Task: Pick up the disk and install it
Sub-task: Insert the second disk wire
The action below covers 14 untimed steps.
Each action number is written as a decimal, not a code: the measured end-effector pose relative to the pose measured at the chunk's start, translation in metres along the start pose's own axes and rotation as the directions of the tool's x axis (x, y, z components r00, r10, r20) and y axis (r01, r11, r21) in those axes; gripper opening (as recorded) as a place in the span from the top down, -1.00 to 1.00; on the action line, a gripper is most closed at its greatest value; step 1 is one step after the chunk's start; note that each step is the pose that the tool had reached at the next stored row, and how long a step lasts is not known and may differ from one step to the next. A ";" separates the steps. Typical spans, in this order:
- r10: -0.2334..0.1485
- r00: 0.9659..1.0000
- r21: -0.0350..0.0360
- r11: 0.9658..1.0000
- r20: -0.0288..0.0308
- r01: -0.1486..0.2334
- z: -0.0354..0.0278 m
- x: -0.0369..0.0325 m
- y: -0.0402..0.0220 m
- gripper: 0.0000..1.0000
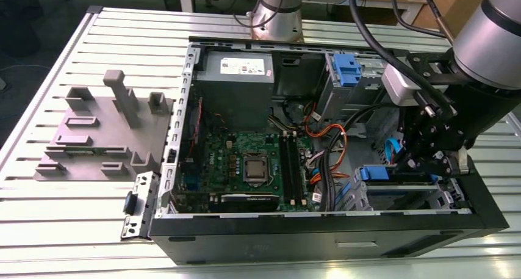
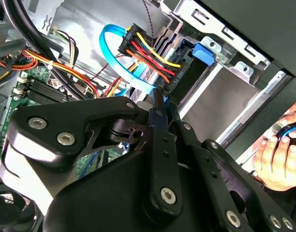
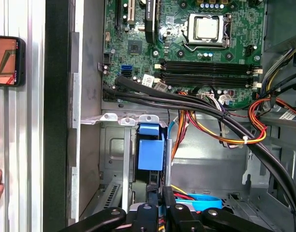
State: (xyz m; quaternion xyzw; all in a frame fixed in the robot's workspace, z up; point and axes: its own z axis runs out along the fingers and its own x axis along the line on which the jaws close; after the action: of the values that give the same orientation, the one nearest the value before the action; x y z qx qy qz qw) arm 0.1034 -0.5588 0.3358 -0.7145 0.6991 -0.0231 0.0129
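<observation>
The disk (image 1: 382, 173) sits on edge in the drive bay at the near corner of the open computer case (image 1: 326, 233), on the exterior view's right. Its blue side rail (image 3: 151, 153) faces up in the first wrist view. My gripper (image 1: 430, 169) reaches down into that bay, right at the disk's end. In the second wrist view the gripper (image 2: 159, 94) has its two fingers drawn together, with nothing visible between them, just below a black connector with coloured wires (image 2: 148, 53). In the first wrist view the gripper (image 3: 158, 191) is just behind the blue rail.
Bundles of black, orange and blue cables (image 1: 326, 151) cross the case beside the bay. The motherboard (image 1: 244, 163) and a grey power supply (image 1: 236, 71) fill the rest. A grey fixture (image 1: 97, 132) lies on the slatted table. A person's hand (image 2: 278, 154) rests outside the case wall.
</observation>
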 end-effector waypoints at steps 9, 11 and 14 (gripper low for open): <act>0.000 1.000 0.000 1.000 0.008 0.000 0.0017 0.0013 0.0001 0.68; 0.001 1.000 0.000 1.000 0.009 -0.001 0.0022 0.0015 0.0001 0.68; 0.001 1.000 0.000 1.000 0.011 -0.001 0.0033 0.0018 0.0002 0.68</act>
State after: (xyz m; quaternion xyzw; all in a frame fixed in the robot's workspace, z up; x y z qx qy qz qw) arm 0.1034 -0.5607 0.3325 -0.7144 0.6992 -0.0191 0.0170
